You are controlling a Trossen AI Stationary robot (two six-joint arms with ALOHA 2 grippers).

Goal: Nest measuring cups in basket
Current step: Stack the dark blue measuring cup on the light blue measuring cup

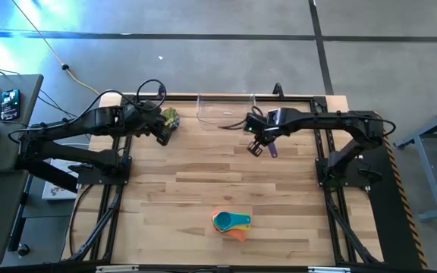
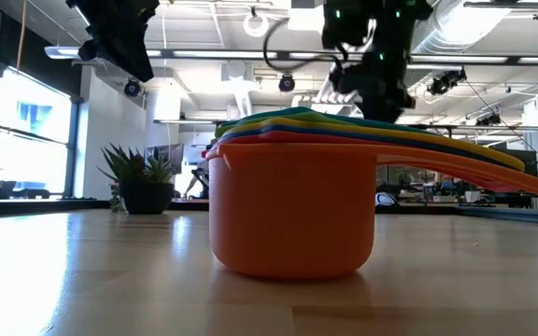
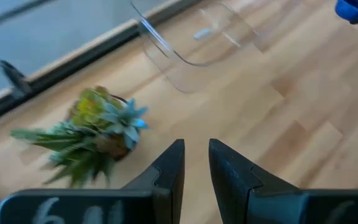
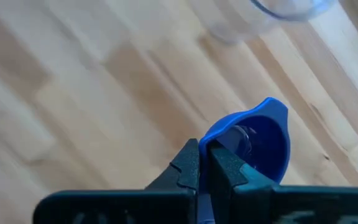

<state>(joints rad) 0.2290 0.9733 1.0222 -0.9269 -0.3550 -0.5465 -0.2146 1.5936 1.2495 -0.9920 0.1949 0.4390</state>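
Right now the right gripper [image 4: 204, 163] is clenching a blue measuring cup [image 4: 261, 138] by its flat handle, the bowl hanging out past the fingertips, above the table [image 1: 203, 182] just in front of the clear basket [image 1: 226, 108] at the far edge. The left gripper [image 3: 196, 163] is hovering beside the small spiky plant [image 3: 95, 134], its fingers standing slightly apart and gripping nothing. The rest of the cups [image 1: 230, 222] are sitting nested in an orange-bottomed stack near the front edge, well apart from the basket. Such a cup is looking light, stiff and smooth, so it is likely swinging or slipping easily; the thin handle is offering the surest pinch, taken close to the bowl
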